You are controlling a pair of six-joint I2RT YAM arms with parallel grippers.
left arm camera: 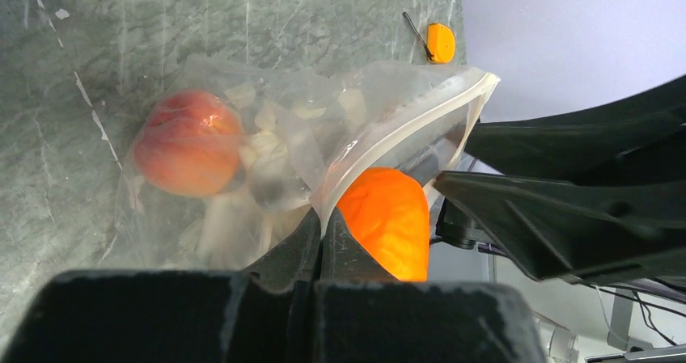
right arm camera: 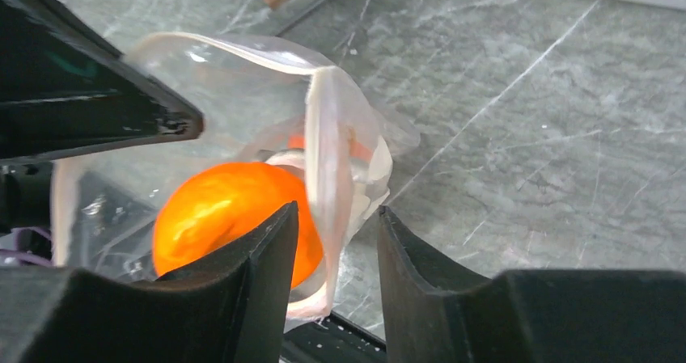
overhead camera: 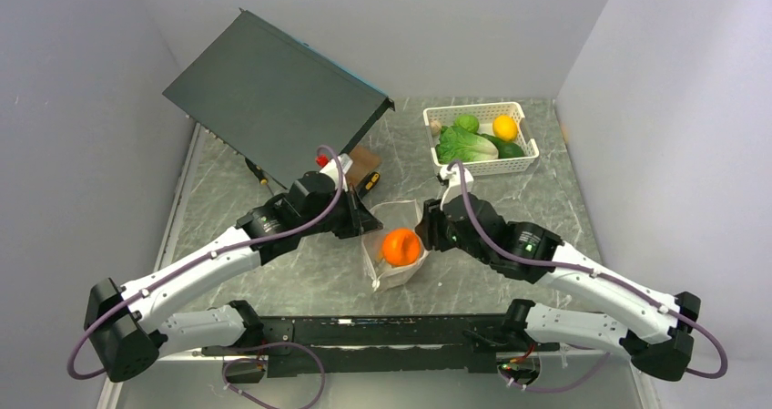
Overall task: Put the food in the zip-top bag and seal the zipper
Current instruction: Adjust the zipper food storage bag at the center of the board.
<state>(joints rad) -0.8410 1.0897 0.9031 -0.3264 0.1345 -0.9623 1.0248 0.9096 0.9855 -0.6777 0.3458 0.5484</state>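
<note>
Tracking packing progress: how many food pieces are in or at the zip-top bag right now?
2. The orange sits at the mouth of the zip-top bag; the peach lies deeper inside. Other pieces may be hidden behind the crumpled plastic.

- zip-top bag point(overhead camera: 393, 245): clear soft film. It lies crumpled at the middle of the marbled tabletop point(overhead camera: 300, 272), with its mouth raised and gaping.
- zipper point(left arm camera: 404, 132): whitish strip along the mouth edge. It is unsealed, its two sides bowed apart in an arch.
- orange point(overhead camera: 401, 246): round, bright and glossy. It sits in the bag's open mouth, just under the arched strip.
- peach point(left arm camera: 188, 153): pink-orange, deeper inside near the closed end, seen through the film.
- Remaining food, in the white slotted basket point(overhead camera: 473, 108), well apart from the bag: leafy lettuce point(overhead camera: 464, 145), round green fruit point(overhead camera: 467, 121), yellow fruit point(overhead camera: 505, 127) and a dark green piece point(overhead camera: 512, 151).
</note>
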